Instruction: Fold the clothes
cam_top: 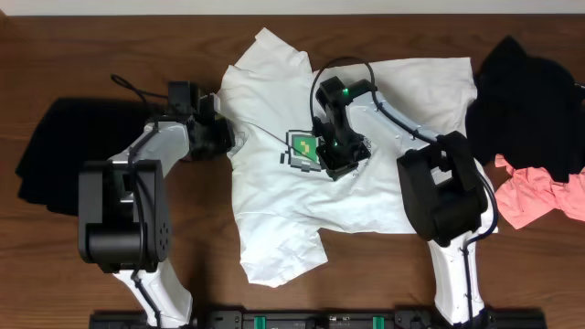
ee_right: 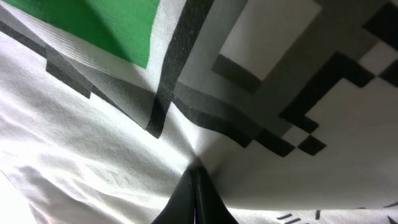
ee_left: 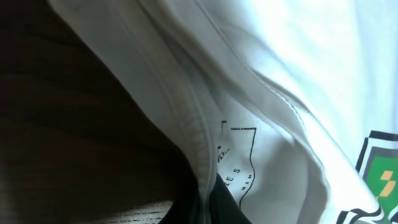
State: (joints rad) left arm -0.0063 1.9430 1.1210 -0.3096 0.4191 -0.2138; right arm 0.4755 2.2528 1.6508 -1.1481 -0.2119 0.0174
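Two tools, both clenched on the white T-shirt [cam_top: 274, 210], which lay spread on the bench [cam_top: 110, 46], long axis crosswise: collar [ee_left: 193, 137] toward the left arm, hem toward the right. Left tool [cam_top: 228, 139] pinched the collar edge; right tool [cam_top: 338, 169] nipped fabric beside the pixel print [cam_top: 302, 149]. Black garment [cam_top: 55, 155] lay far left; black heap [cam_top: 530, 91] and pink garment [cam_top: 539, 194] far right. No containers seen.

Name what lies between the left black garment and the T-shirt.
Overhead view: bare table and the left arm, left gripper shut on the T-shirt collar.
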